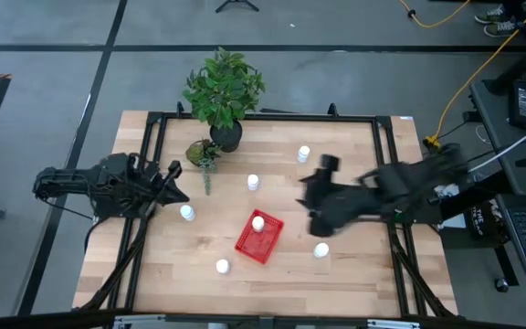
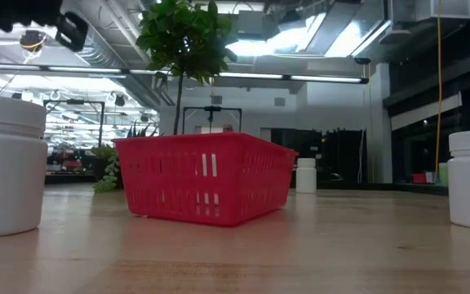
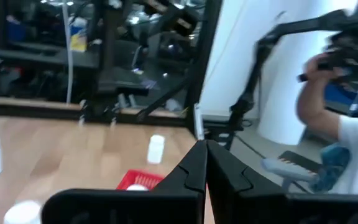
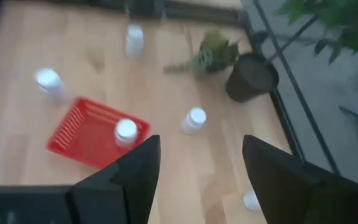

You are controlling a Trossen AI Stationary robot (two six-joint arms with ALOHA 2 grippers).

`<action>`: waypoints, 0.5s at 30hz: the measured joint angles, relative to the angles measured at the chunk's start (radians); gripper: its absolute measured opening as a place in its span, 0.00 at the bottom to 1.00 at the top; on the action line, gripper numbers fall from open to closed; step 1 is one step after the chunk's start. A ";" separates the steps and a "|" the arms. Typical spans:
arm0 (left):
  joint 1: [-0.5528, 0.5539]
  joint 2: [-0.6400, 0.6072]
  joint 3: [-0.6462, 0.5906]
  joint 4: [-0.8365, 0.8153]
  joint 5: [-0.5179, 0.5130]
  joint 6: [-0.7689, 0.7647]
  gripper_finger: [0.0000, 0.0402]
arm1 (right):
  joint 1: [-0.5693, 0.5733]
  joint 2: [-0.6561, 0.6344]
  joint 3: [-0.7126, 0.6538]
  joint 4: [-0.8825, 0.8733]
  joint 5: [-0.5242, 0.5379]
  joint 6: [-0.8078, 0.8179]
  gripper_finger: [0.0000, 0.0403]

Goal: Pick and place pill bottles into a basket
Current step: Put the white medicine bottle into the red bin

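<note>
Right gripper (image 1: 320, 196) up above the table, right of the basket, fingers (image 4: 138, 171) spread well apart with nothing between them; below it in the wrist view, bare wood and scattered bottles. Left gripper (image 1: 173, 181) near the table's left edge, fingers (image 3: 194, 168) pressed together on nothing, pointing toward the middle of the table.

Pill bottles: small white cylinders with white caps, six in all from above. One (image 1: 258, 223) standing upright inside the basket, toward its far end. One (image 1: 187, 213) just beside the left gripper's tip. One (image 1: 253, 182) near the table's middle, between the plants and the basket. One (image 1: 303, 153) farther back, close to the right gripper's far finger. One (image 1: 321, 249) near the front, right of the basket, below the right gripper. One (image 1: 222, 266) near the front, left of the basket.

Basket (image 1: 269, 240): small, bright red, rectangular, latticed sides, turned at an angle on the wood, with room left around its single bottle. In the low view, basket wall (image 2: 194, 184) centre frame, large bottles at either edge.

Around: potted leafy plant (image 1: 224, 90) in a dark pot at the table's back edge, a smaller spiky plant (image 1: 203, 153) beside it, both well clear of the basket. Wooden table (image 1: 163, 265) with a dark frame. A person's arm (image 3: 312, 106) in the room beyond, seen from the left wrist
</note>
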 joint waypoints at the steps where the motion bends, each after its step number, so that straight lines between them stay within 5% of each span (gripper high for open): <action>1: -0.005 0.012 0.014 0.000 -0.001 0.004 0.01 | 0.014 -0.048 -0.051 0.031 0.008 0.008 0.57; 9: -0.045 0.269 0.181 -0.013 -0.011 0.016 0.00 | 0.035 -0.377 -0.534 0.339 0.023 0.035 0.57; 15: -0.142 0.495 0.293 -0.054 0.001 0.101 0.01 | -0.088 -0.467 -0.645 0.465 -0.008 0.033 0.57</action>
